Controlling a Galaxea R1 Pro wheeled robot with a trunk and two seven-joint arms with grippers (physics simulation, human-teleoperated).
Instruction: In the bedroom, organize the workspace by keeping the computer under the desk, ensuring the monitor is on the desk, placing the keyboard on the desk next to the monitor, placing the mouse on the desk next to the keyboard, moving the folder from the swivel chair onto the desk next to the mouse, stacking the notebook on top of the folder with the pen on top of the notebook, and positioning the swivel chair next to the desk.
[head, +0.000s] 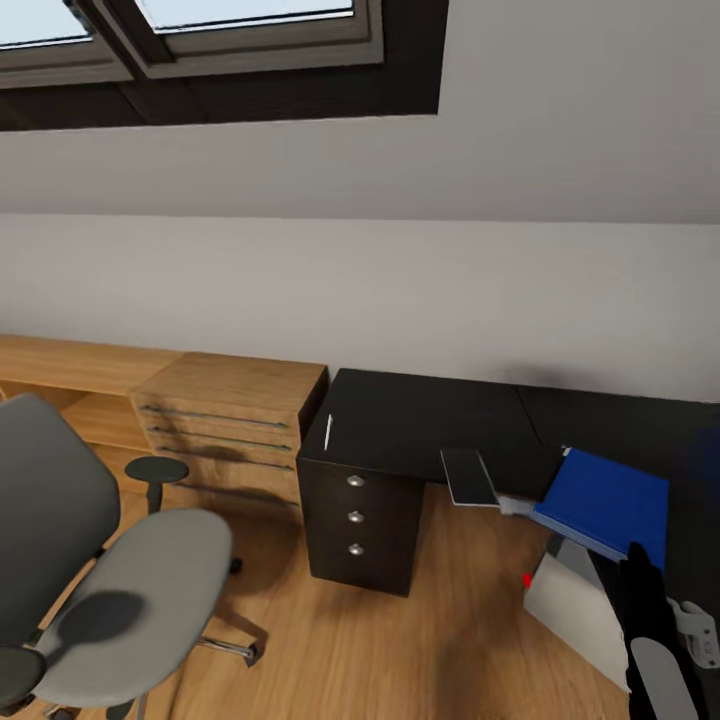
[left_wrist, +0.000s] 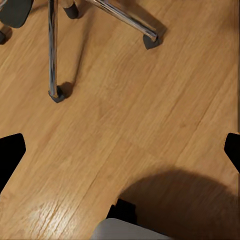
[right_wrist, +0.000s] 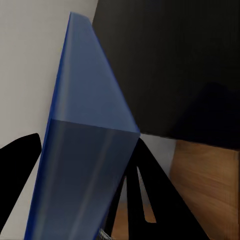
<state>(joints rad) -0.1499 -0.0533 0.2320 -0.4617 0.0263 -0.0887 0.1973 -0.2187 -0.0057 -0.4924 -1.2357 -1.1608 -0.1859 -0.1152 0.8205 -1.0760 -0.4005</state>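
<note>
One folder (right_wrist: 85, 145) in right jaws; left jaws wide. One notebook (head: 469, 477), pen (head: 328, 431), chair (head: 110, 590).

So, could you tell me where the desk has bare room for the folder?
The desk is bare between the pen and the notebook, and along the wall. It is crowded at the front edge, where the folder hangs beside the notebook.

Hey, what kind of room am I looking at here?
Likely a home office corner under a sloped ceiling: a black desk with a drawer unit, a grey swivel chair on a wood floor, and a skylight overhead.
</note>
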